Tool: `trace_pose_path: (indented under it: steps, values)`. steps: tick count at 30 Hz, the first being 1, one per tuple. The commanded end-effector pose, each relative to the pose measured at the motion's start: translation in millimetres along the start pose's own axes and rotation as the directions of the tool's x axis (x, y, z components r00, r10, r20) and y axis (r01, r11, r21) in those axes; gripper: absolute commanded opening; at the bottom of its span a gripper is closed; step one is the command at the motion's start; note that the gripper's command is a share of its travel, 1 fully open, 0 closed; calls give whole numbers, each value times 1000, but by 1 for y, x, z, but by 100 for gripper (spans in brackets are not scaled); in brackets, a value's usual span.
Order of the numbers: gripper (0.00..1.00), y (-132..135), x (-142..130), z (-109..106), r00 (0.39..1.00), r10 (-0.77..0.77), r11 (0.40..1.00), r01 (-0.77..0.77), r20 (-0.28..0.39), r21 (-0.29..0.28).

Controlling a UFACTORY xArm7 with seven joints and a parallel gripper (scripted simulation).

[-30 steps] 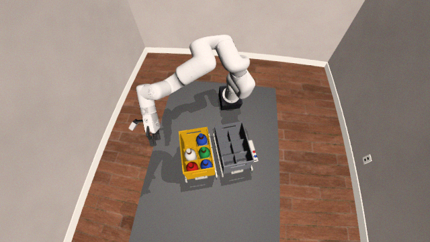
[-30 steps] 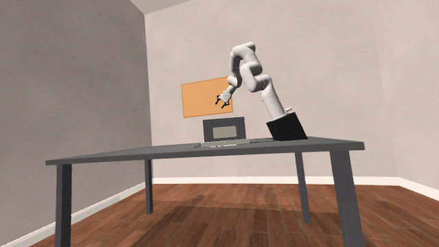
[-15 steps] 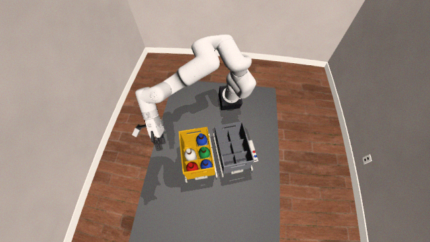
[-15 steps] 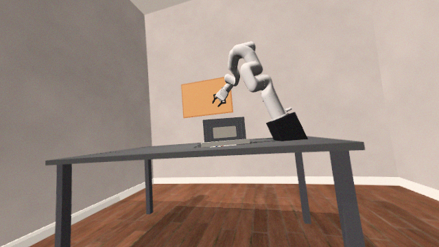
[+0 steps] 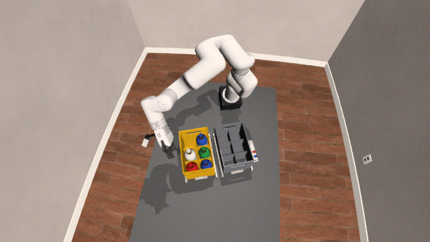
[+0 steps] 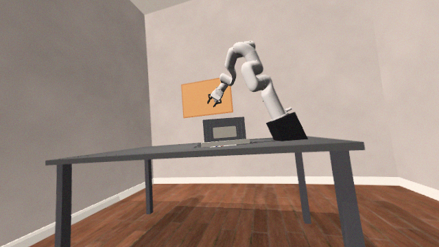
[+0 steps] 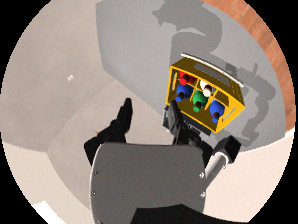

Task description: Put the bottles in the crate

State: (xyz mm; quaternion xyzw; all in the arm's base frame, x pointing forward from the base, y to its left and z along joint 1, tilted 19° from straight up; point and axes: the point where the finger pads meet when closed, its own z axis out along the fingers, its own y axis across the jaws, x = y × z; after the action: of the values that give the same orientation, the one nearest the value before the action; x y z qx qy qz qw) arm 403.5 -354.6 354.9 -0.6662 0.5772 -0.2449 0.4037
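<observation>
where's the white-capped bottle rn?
Top view: the white-capped bottle stands in the yellow crate's left column, middle cell, beside the green-capped bottle and behind the red-capped one.

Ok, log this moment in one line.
gripper: open, empty | beside yellow crate | five bottles inside | grey crate: no bottles

Plain beige walls [image 6: 309,68] close in a small room over a reddish-brown plank floor [image 6: 240,213] edged by white skirting [image 5: 342,117]. A grey worktop [image 6: 171,152] stands on four slanted legs. An orange panel [image 6: 195,99] hangs on the far wall, and a small socket plate [image 5: 367,158] sits low on the grey side wall.
</observation>
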Motion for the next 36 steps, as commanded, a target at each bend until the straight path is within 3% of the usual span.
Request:
trace_pose_path:
  steps: [1, 3, 14, 19, 28, 31, 36]
  values:
    - [65, -4, -5, 3, 1000, -8, 1000, 9, 20, -17]
    - [65, -8, -13, 8, 997, -21, 998, 25, 73, -54]
    - [65, -25, -57, 37, 997, -22, 998, 26, 76, -56]
    - [65, -28, -70, 44, 988, -42, 991, 60, 149, -117]
    - [65, -39, -108, 65, 988, -42, 991, 60, 149, -118]
    - [65, -41, -122, 71, 975, -63, 978, 103, 213, -180]
    - [65, -43, -135, 77, 975, -63, 978, 103, 213, -180]
